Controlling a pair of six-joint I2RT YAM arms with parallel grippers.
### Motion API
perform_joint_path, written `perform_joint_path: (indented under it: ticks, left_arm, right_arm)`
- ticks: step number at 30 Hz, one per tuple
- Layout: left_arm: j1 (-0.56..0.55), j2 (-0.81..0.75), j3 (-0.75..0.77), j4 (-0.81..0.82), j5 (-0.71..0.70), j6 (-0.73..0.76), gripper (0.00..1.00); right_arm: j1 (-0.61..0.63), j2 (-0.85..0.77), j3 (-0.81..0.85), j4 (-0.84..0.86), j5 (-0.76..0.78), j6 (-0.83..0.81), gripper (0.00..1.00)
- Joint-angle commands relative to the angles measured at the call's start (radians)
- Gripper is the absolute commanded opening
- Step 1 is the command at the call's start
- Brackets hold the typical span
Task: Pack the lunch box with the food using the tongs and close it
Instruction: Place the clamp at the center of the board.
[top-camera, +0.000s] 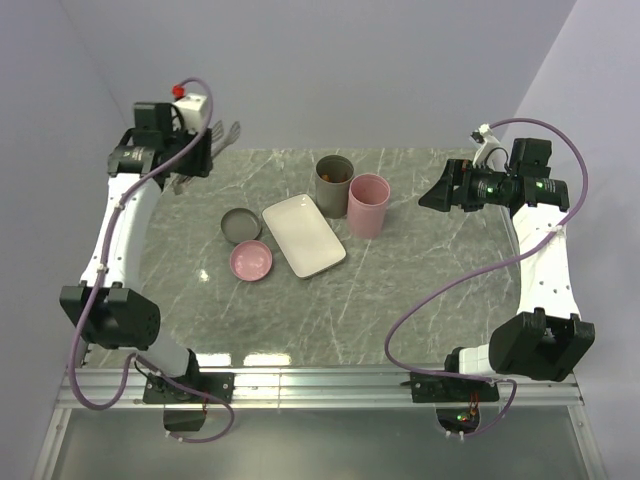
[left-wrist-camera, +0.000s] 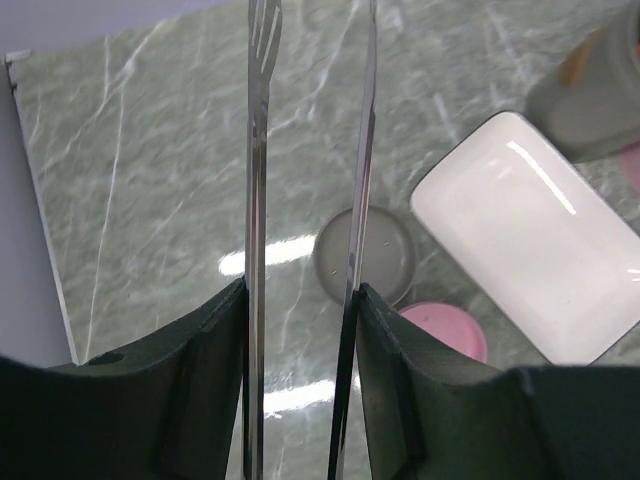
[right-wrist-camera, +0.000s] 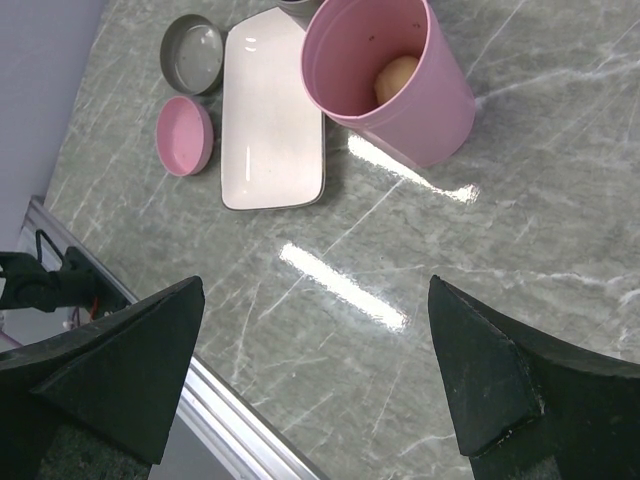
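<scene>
Steel tongs (left-wrist-camera: 255, 200): L claw (left-wrist-camera: 300, 325) is clamping them over bench's far-left corner; R claw (right-wrist-camera: 315, 360) is gaping, empty. Food (top-camera: 339, 175) is looking packed in lunch box (top-camera: 333, 192) nr far edge, tray (top-camera: 304, 235) bare. Lid (top-camera: 241, 225) is lying by tray; closing's left.

We read no text, label, brand, number or sign in any view, whether on the lunch box (top-camera: 333, 195), the tongs (left-wrist-camera: 256, 250) or the white tray (top-camera: 304, 235).
</scene>
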Motion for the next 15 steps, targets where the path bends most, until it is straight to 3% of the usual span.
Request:
perform_joint_path:
  ticks: [1, 9, 15]
  left_arm:
    - [0.089, -0.030, -0.057, 0.015, 0.087, 0.015, 0.49]
    - [0.254, 0.049, -0.139, 0.061, 0.127, -0.007, 0.50]
    - [0.255, 0.130, -0.171, 0.132, 0.070, -0.005, 0.50]
  right_arm:
    - [-0.007, -0.018, 0.031, 0.007, -0.022, -0.003, 1.00]
    - [-0.007, -0.040, 0.016, 0.004, -0.016, -0.009, 1.00]
    - [-0.007, -0.035, 0.021, -0.004, -0.024, -0.010, 1.00]
